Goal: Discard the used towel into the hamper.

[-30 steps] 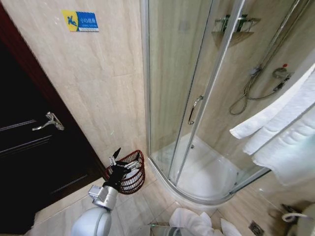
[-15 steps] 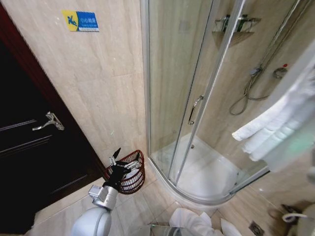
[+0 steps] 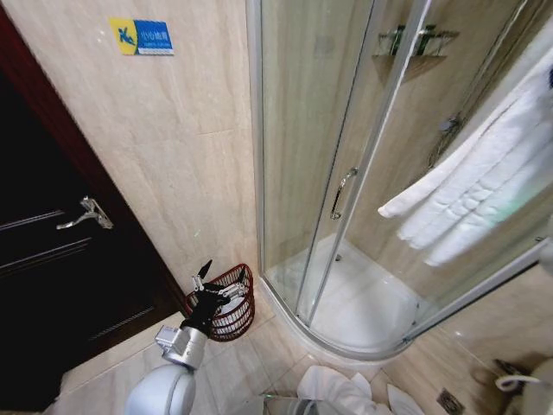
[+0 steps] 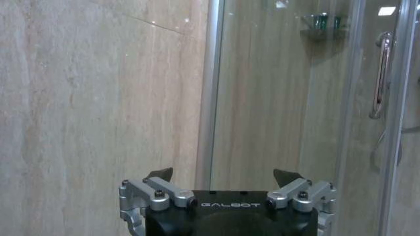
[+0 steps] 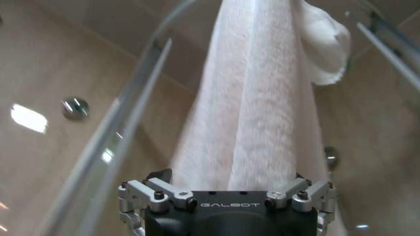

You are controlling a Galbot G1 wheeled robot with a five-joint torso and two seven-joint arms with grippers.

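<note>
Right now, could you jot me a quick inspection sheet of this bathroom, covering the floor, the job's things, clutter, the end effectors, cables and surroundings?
Surface: beige tiled floor.
Job's things: white towel hanging; hamper on the floor by the wall.
Clutter: white cloth lying on the floor.
End effectors: left end effector open, beside the hamper; right end effector open, at the towel.
Cables: shower hose behind glass.
Surroundings: glass shower enclosure, dark door, blue wall sign.

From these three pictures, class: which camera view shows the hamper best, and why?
The head view: the hamper stands on the floor beside the shower, by the left gripper. The left wrist view faces wall and glass; the right wrist view faces the towel.
</note>
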